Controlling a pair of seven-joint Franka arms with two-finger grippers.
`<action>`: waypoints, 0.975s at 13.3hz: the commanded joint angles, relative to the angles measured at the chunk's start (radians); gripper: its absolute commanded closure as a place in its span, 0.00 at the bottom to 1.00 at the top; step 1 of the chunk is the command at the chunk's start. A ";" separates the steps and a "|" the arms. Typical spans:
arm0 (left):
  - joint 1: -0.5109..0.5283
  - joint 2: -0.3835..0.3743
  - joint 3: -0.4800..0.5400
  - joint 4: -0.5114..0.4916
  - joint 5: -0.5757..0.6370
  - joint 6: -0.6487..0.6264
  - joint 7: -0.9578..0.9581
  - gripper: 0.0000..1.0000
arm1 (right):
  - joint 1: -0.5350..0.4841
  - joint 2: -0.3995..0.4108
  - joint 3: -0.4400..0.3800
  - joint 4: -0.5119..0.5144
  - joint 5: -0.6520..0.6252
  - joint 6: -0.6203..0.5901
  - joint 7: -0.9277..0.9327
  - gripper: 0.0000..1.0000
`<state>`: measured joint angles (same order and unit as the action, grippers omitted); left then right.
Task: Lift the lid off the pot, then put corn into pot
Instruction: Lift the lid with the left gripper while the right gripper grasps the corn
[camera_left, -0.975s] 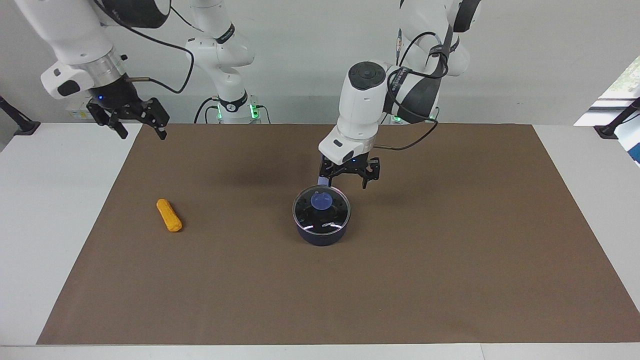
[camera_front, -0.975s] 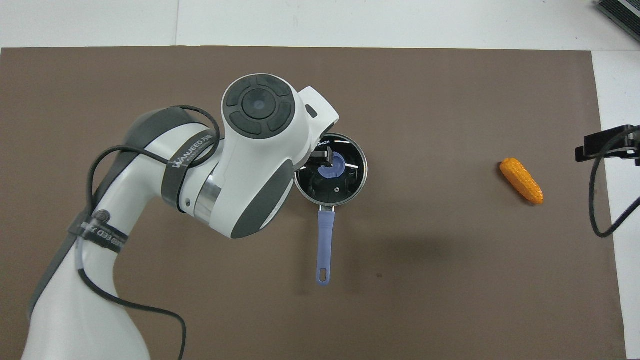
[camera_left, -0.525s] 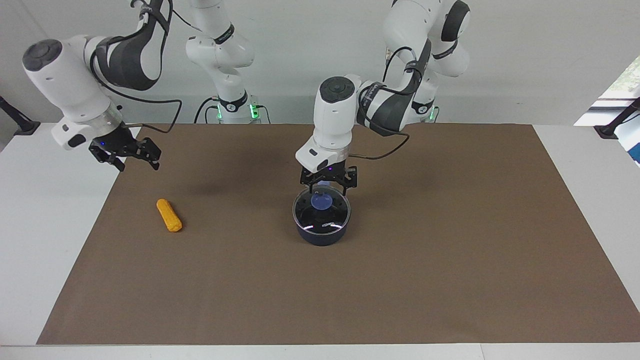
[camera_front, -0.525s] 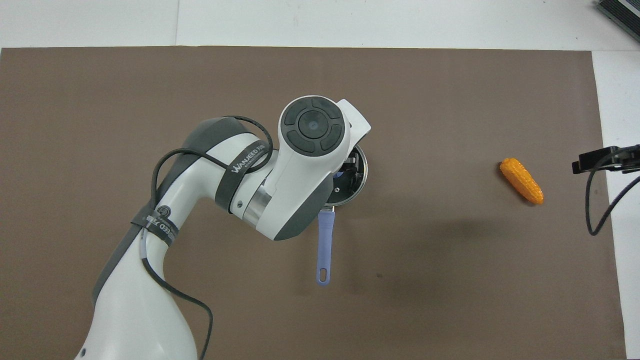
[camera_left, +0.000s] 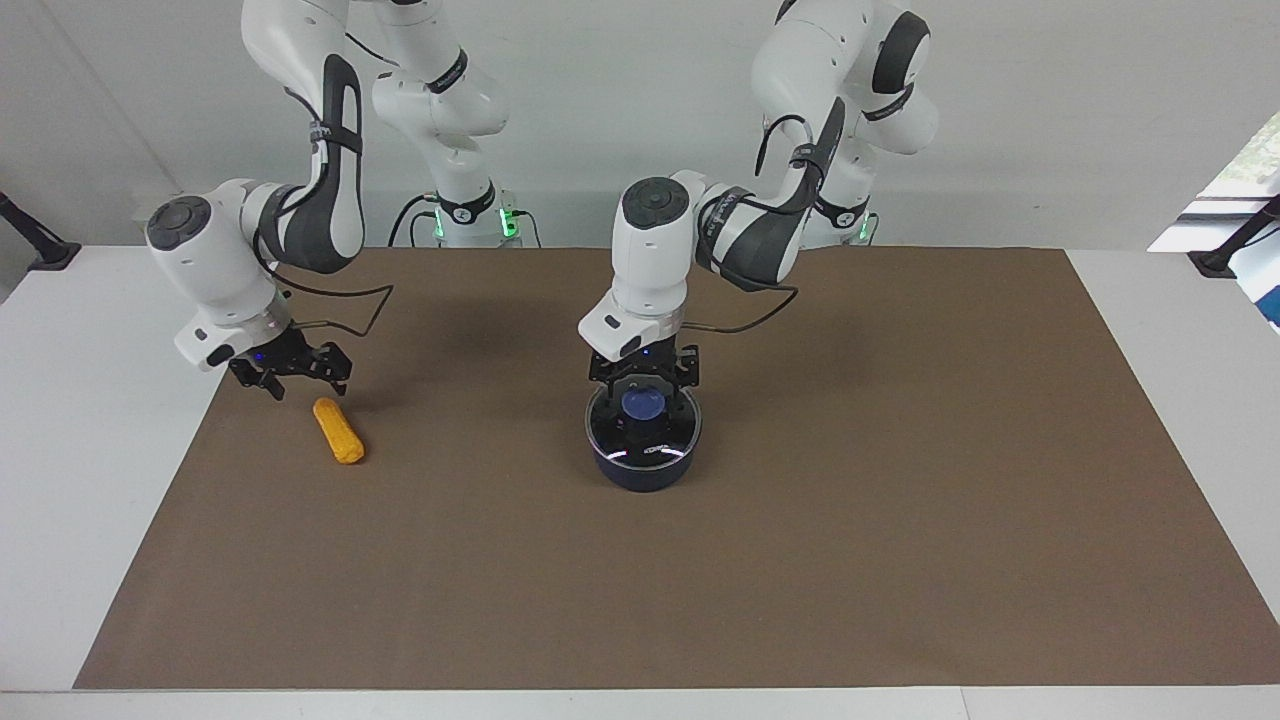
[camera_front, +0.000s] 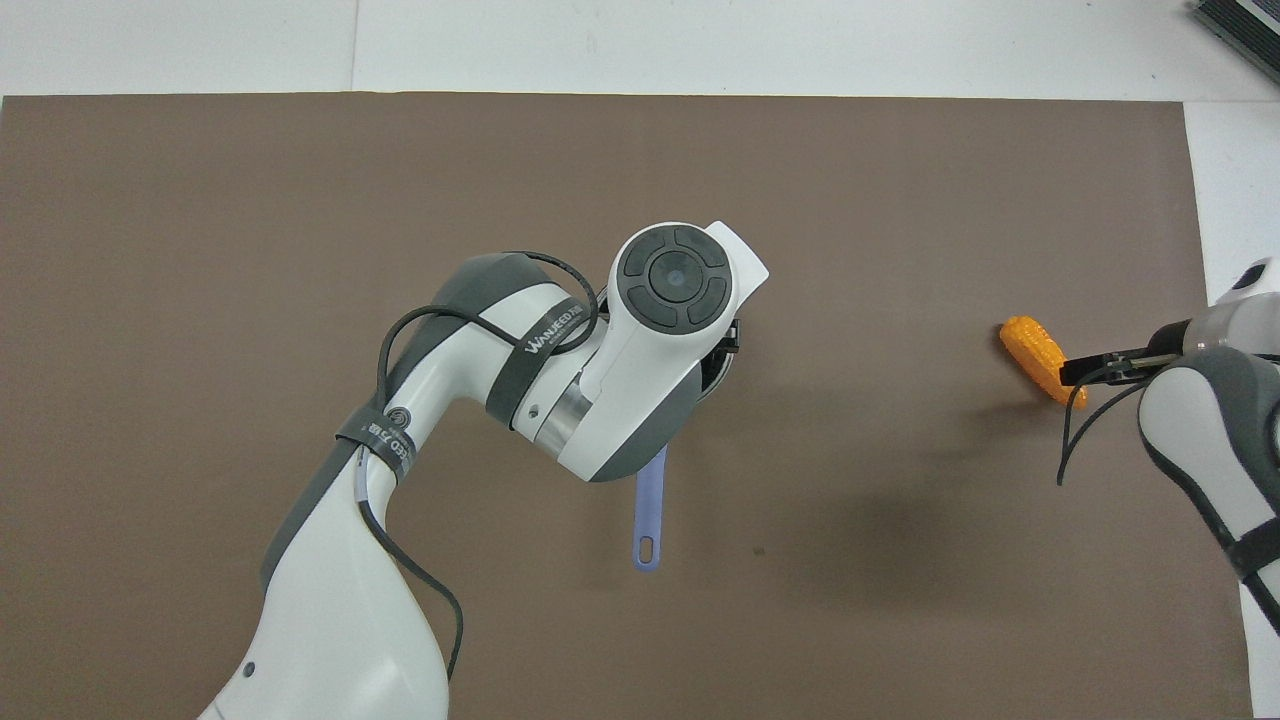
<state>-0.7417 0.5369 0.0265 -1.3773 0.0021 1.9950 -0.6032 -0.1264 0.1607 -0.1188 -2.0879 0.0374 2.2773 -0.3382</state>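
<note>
The dark navy pot (camera_left: 643, 462) stands mid-table with the clear glass lid (camera_left: 660, 432) on it. My left gripper (camera_left: 645, 391) is low over the lid, its open fingers on either side of the blue-purple knob (camera_left: 645, 404). In the overhead view my left arm hides the pot except its long handle (camera_front: 649, 508), which points toward the robots. The orange-yellow corn (camera_left: 338, 431) lies on the mat toward the right arm's end. My right gripper (camera_left: 303, 384) is open and empty, low and just beside the corn's nearer end. The corn also shows in the overhead view (camera_front: 1032, 349).
A brown mat (camera_left: 900, 500) covers most of the white table (camera_left: 90, 400). Nothing else lies on it. The right arm's cable (camera_front: 1075, 440) hangs close to the corn.
My left gripper has swung over the pot and dropped down around the lid's knob. My right arm has come down and toward the corn. Pot, lid and corn have not moved.
</note>
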 joint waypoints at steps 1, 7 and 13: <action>-0.021 0.025 0.016 0.029 0.024 0.007 -0.052 0.00 | -0.009 0.054 0.008 0.005 -0.007 0.069 -0.025 0.00; -0.022 0.026 0.016 0.030 0.081 0.035 -0.072 0.08 | 0.001 0.099 0.013 0.008 0.038 0.108 -0.021 1.00; -0.021 0.021 0.016 0.027 0.082 0.025 -0.118 1.00 | 0.002 0.066 0.013 0.080 0.059 0.018 -0.010 1.00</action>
<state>-0.7460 0.5434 0.0266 -1.3739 0.0582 2.0252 -0.6951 -0.1231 0.2536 -0.1091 -2.0485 0.0732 2.3596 -0.3393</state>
